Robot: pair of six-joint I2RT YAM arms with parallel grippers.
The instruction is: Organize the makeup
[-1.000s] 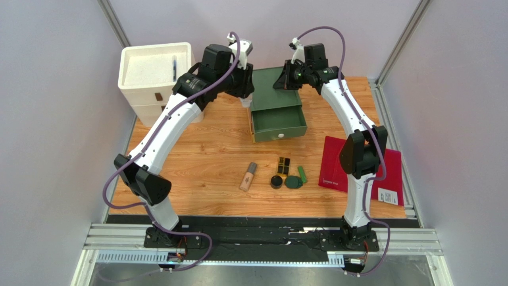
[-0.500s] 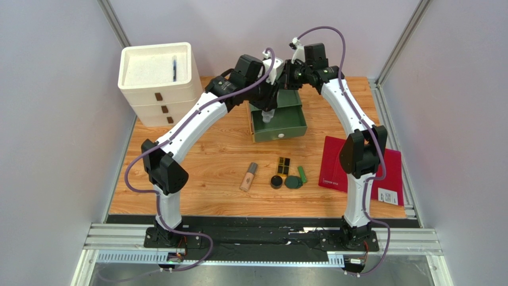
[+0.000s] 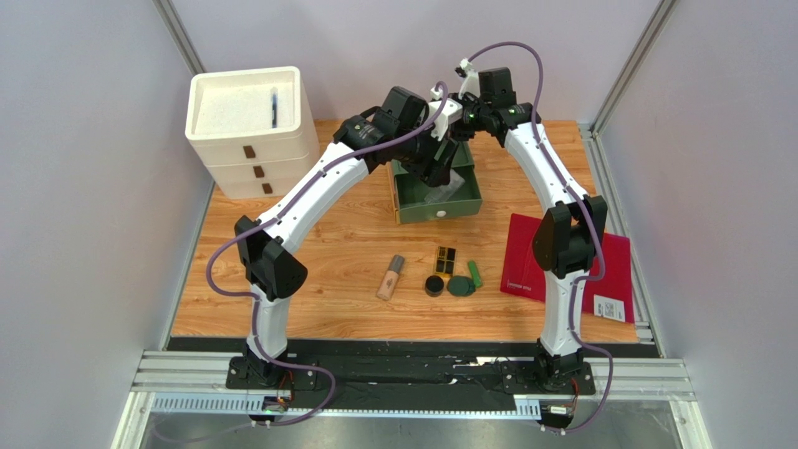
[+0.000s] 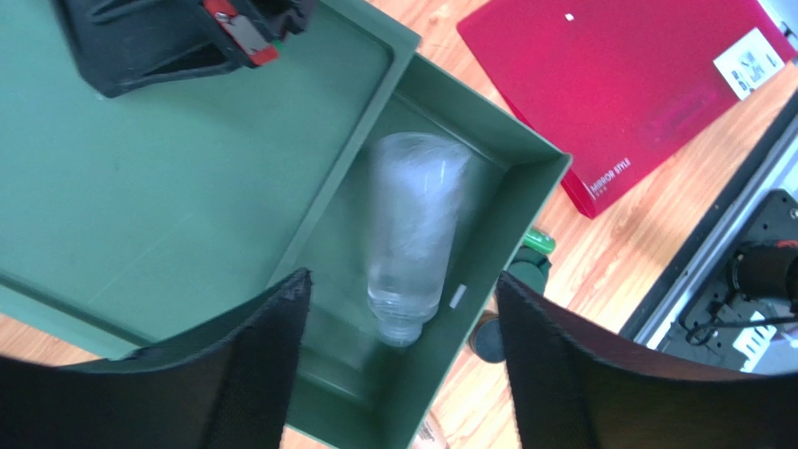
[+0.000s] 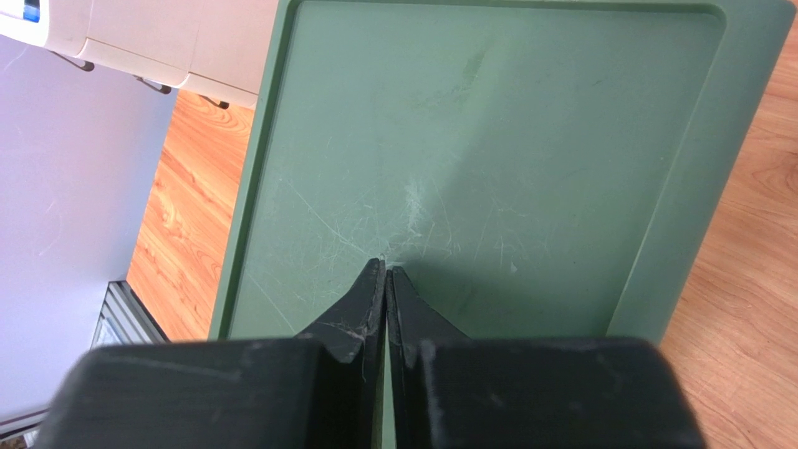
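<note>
My left gripper [image 3: 434,174] hangs open over the pulled-out green drawer [image 3: 438,204]. A clear tube [image 4: 413,241] lies loose in that drawer below the open fingers [image 4: 251,369], blurred and untouched. My right gripper [image 5: 386,268] is shut with nothing in it, its tips resting on the flat top of the green drawer box [image 5: 487,140]. On the table nearer the arms lie a beige tube [image 3: 391,277], a black-and-gold case [image 3: 446,259], a round black jar [image 3: 434,285], a dark green compact [image 3: 460,286] and a bright green stick [image 3: 475,273].
A white three-drawer unit [image 3: 245,122] stands at the back left. A flat dark red folder [image 3: 522,257] lies right of the makeup, partly under the right arm. Grey walls close in both sides.
The left arm swung right from beside the white unit to above the green drawer with the clear tube, then opened; the tube now lies in the drawer. The right arm stayed put.
</note>
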